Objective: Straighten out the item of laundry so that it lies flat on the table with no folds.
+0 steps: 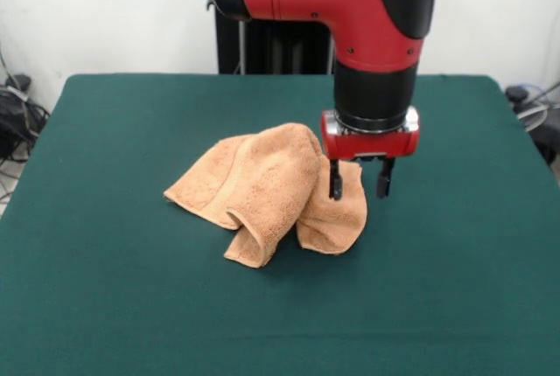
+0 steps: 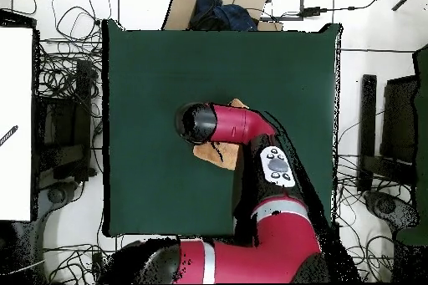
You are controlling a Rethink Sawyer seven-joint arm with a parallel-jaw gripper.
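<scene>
The item of laundry (image 1: 262, 185) is a peach-orange towel, crumpled and folded over itself in a heap near the middle of the dark green table (image 1: 105, 288). One fold droops toward the front edge. My gripper (image 1: 360, 180) hangs open just above the towel's right part, one fingertip (image 1: 335, 185) over the cloth and the other past its right edge over bare felt. Nothing is held between them. In the overhead view the arm covers most of the towel (image 2: 209, 155), and the gripper itself is hidden under the arm.
Cables and dark equipment lie on the floor past the table's left side (image 1: 16, 114) and right side (image 1: 534, 105). A cardboard box (image 2: 219, 2) sits beyond one table edge in the overhead view.
</scene>
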